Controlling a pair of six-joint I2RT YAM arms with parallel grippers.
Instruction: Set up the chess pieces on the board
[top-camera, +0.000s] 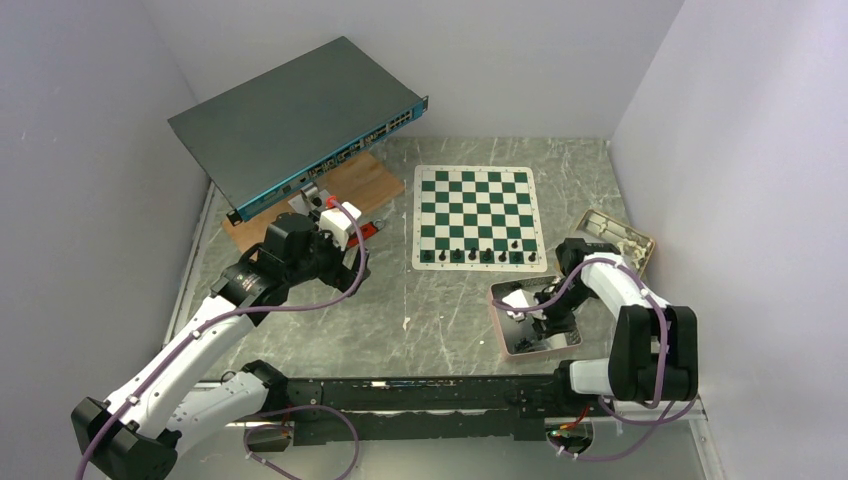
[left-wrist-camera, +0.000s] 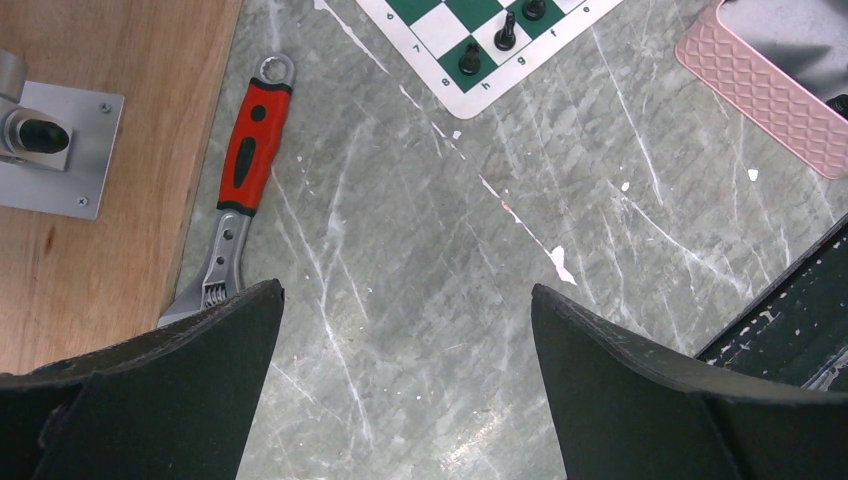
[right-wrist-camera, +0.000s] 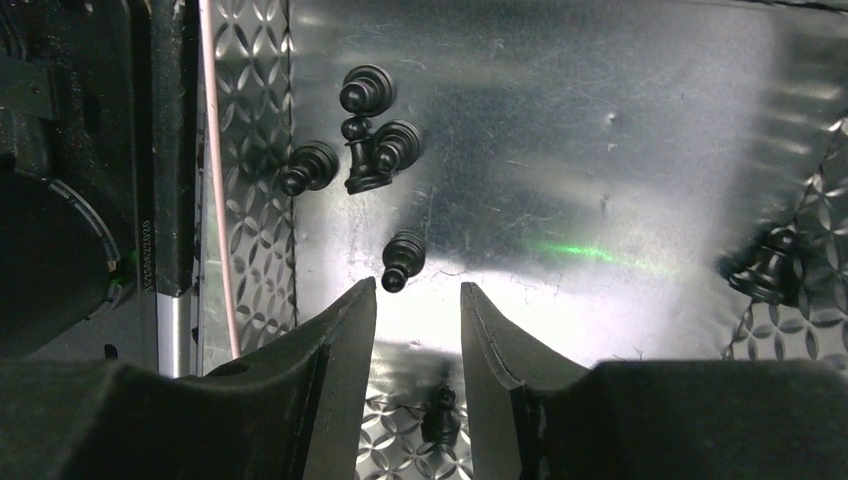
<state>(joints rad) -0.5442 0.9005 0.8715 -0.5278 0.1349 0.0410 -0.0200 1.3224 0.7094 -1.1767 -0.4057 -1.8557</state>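
We begin at the right pincer (right-wrist-camera: 417, 288): its two black fingers stand partly apart and pinch nothing, and it hangs low inside the shiny metal tray with the pink rim (right-wrist-camera: 600, 120). Just in front of its tips one small black chess pawn (right-wrist-camera: 403, 258) stands upright. A cluster of three or four more pieces (right-wrist-camera: 372, 150) lies further in, and another piece (right-wrist-camera: 765, 268) sits near the tray's corner. The left pincer (left-wrist-camera: 405, 292) is spread wide and empty above bare table, well apart from the tray. On the flat green and white chess board (top-camera: 476, 195) we see a nearly full row of black pieces (top-camera: 472, 255) along the near edge, and one piece (top-camera: 515, 243) on the row behind. We judge the black side about half done: the second row is almost all to fill, and we see no white pieces on the board. The surface is a grey marbled table top (top-camera: 420, 310) with white scratches. On it are a red-handled adjustable wrench (left-wrist-camera: 252, 145), a wooden board (top-camera: 360, 178) under a tilted grey network switch (top-camera: 290, 115), and a beige box (top-camera: 615, 235). Pale walls close three sides.
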